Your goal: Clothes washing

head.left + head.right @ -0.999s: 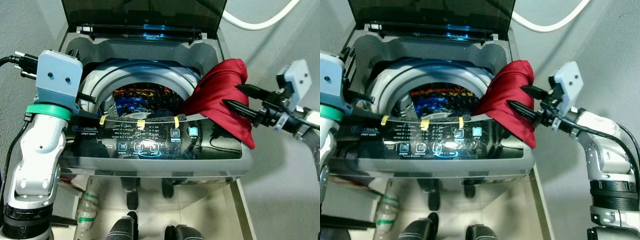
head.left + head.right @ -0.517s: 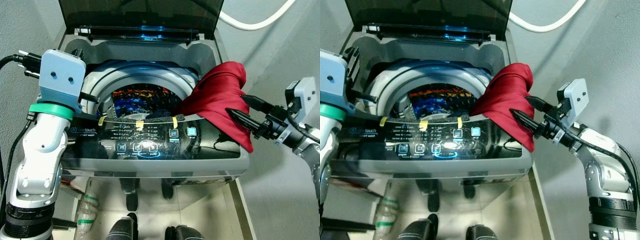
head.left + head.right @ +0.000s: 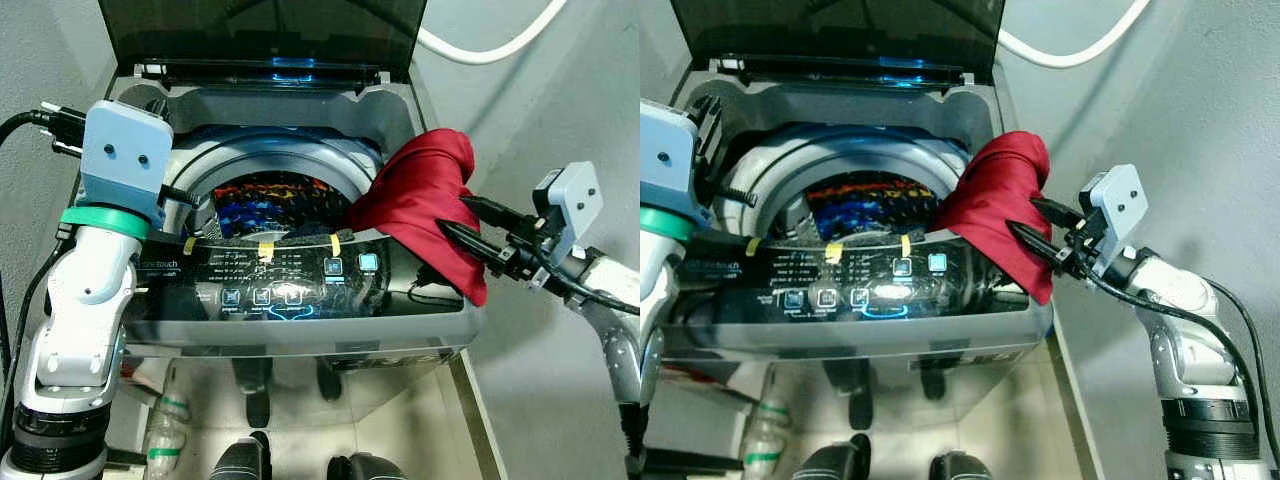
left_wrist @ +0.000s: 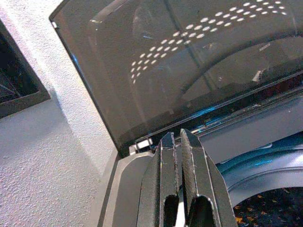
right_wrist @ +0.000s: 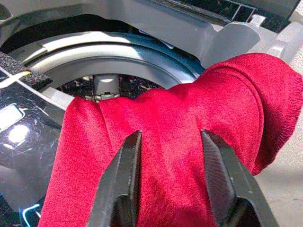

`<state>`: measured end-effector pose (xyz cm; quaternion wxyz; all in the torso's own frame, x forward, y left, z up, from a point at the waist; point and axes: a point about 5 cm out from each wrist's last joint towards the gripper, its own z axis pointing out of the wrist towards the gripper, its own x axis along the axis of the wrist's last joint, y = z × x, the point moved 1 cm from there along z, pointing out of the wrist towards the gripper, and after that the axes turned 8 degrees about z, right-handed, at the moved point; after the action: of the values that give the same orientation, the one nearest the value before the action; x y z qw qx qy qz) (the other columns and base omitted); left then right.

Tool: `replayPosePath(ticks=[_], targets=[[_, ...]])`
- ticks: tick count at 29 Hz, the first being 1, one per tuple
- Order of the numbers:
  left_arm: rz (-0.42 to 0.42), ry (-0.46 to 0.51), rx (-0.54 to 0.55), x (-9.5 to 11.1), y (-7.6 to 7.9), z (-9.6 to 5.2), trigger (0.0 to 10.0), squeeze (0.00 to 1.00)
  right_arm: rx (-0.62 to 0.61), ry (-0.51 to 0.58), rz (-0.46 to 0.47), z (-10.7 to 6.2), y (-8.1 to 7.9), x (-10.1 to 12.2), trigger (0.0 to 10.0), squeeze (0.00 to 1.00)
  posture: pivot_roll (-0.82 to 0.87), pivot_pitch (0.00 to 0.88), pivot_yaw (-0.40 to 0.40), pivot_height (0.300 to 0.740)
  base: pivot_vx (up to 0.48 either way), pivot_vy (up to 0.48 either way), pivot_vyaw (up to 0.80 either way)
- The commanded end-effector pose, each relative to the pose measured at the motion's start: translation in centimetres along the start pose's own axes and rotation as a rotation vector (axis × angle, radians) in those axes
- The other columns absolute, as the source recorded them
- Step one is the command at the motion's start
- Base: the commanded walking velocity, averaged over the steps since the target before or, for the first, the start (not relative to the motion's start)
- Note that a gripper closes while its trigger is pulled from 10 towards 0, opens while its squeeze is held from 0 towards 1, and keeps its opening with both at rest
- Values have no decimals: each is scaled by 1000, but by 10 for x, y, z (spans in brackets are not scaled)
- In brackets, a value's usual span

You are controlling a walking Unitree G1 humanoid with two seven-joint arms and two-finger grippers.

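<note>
One red garment [image 3: 425, 205]; right pincer [image 5: 170, 156] spread, seemingly touching.

right gripper [image 3: 458, 217] stayed at the red garment [image 3: 425, 205] — moved down slightly, fingers spread against it; camera shifted

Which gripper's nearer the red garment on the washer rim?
Right. The right gripper is open with its fingertips at the red garment, one finger on either side. The left gripper is shut, across the tub by the washer's back left corner, pointing toward the lid.
</note>
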<state>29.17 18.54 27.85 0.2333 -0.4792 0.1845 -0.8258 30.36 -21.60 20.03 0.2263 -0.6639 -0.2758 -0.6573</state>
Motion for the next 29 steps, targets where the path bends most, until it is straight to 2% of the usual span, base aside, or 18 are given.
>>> replayPosePath(ticks=[1,5,12,20,22,24,25,26,28,29], targets=[[6,6,3,-1,-1,0,10000,0,50,-157,112,3,-13,-41,0,0,20,91,51,740,0,0,0],[5,7,3,-1,-1,0,10000,0,57,-146,119,4,-14,-39,0,0,20,91,51,740,0,0,0],[2,5,0,-3,1,0,10000,0,70,-71,128,12,-17,-24,0,0,21,93,52,740,0,0,0],[-1,28,21,2,-1,2,10000,0,98,45,90,33,-23,6,0,0,21,98,52,740,0,0,0],[19,44,58,5,-5,4,10000,0,129,121,61,47,-30,28,0,0,20,97,52,740,0,0,0],[19,44,58,5,-5,4,10000,0,129,121,61,47,-30,28,0,0,20,97,52,740,0,0,0],[42,55,108,7,-11,6,10000,0,141,180,36,60,-35,45,0,0,20,97,52,740,0,0,0],[42,55,108,7,-11,6,10000,0,141,180,36,60,-35,45,0,0,20,97,52,740,0,0,0],[96,65,250,11,-29,10,10000,0,144,310,-22,95,-48,85,0,0,22,95,48,740,0,0,0],[96,65,250,11,-29,10,10000,0,144,310,-22,95,-48,85,0,0,22,95,48,740,0,0,0]])
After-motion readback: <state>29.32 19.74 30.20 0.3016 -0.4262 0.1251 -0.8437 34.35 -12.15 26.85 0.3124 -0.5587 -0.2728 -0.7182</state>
